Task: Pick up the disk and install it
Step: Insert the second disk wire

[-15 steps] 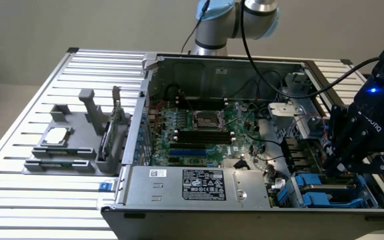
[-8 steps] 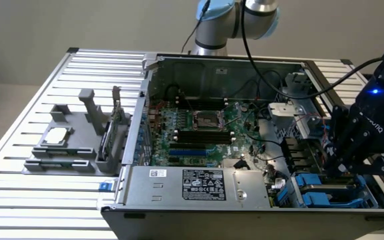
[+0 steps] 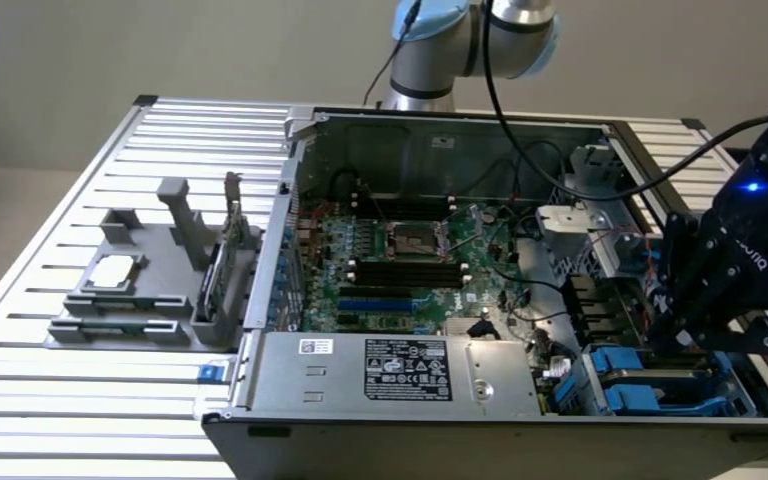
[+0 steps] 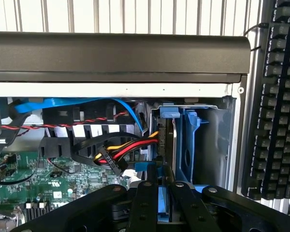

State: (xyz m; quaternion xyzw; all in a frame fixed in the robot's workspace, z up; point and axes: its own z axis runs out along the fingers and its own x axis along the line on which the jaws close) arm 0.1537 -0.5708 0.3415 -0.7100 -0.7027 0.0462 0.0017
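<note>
Exterior view – slatted table (image 3: 37, 300): an open computer case (image 3: 491, 420) is carried on it, with a grey fixture (image 3: 131, 300) set at the exterior view's left.
Computer case: the green motherboard (image 3: 398, 265) is exposed; a silver power supply (image 3: 398, 370) is seen along the near edge.
Keyboard (image 4: 275, 96): stood beside the case wall in the wrist view.
Gripper (image 3: 684, 335): lowered into the drive-bay corner at the exterior view's right; the black fingers (image 4: 145, 205) are drawn narrow around a blue edge – a firm hold cannot be confirmed.
Disk (image 4: 176, 145): stood on edge in the bay, framed by its blue carrier, between the fingers.
Cables (image 4: 130, 145): red, yellow and black, run to the disk.
</note>
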